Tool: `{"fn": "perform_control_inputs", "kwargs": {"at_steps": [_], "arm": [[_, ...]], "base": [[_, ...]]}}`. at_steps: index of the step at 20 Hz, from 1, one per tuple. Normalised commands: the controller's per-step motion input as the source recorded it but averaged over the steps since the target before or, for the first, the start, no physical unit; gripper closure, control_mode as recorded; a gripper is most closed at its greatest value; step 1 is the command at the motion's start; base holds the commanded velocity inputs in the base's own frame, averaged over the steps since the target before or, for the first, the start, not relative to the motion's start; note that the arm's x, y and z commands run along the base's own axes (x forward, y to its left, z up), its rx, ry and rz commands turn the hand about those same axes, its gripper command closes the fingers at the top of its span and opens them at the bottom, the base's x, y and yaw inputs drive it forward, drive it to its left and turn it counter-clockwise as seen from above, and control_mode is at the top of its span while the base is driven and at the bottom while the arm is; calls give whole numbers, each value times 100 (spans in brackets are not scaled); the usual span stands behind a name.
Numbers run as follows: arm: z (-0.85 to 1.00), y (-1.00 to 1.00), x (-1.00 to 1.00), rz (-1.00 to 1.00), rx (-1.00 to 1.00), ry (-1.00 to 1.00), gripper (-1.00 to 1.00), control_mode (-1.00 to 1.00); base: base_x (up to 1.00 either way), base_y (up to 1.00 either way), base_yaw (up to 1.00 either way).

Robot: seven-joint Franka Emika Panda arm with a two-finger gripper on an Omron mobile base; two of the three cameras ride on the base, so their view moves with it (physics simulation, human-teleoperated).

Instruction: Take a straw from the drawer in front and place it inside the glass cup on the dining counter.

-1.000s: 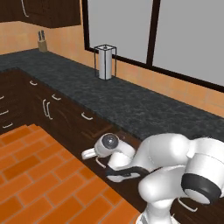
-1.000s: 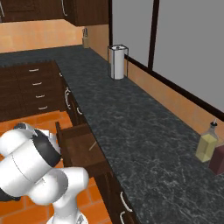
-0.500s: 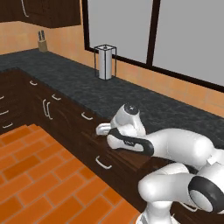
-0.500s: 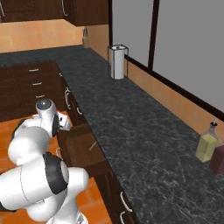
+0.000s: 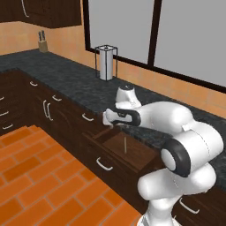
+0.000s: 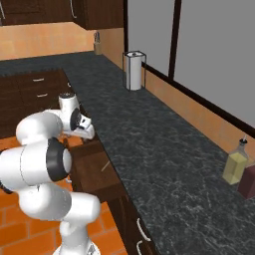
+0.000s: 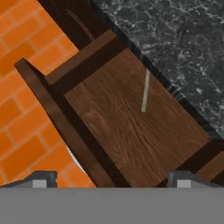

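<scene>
Straw [image 7: 145, 91] lies flat on the wooden floor of the open drawer [image 7: 131, 127], toward the side nearest the black speckled worktop [image 7: 175, 39], alone on bare wood with nothing touching it; we also see it as a thin pale line in the drawer from the left base view [image 5: 126, 144] and the right base view [image 6: 105, 165]. The drawer [image 5: 128, 152] is pulled out over the orange brick floor [image 5: 39, 176], its silver handle [image 5: 104, 164] facing the room. Our gripper [image 7: 113, 178] hangs above the drawer with its fingers spread wide and nothing between them. We judge the step in hand to be the reach for the straw, so we should centre the spread fingers over its middle, turn the wrist so they straddle it across its width rather than along it, and come straight down until the tips nearly meet the wood. Because it is thin and lies flat, closing too high would miss it, and a skewed approach could roll it toward the drawer wall beneath the worktop edge. The paper towel holder [image 5: 106, 62] stands well apart.
</scene>
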Motion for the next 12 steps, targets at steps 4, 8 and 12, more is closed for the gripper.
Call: {"fn": "perform_control_inputs", "kwargs": {"at_steps": [4,8,12], "arm": [[-82,-6,19,-3,-6,26,-100,-100],[-95,-11,-4,0,2,14,-100,-100],[-72,-19,0,0,8,10,-100,-100]], "base": [[0,0,0],[0,0,0],[0,0,0]]}}
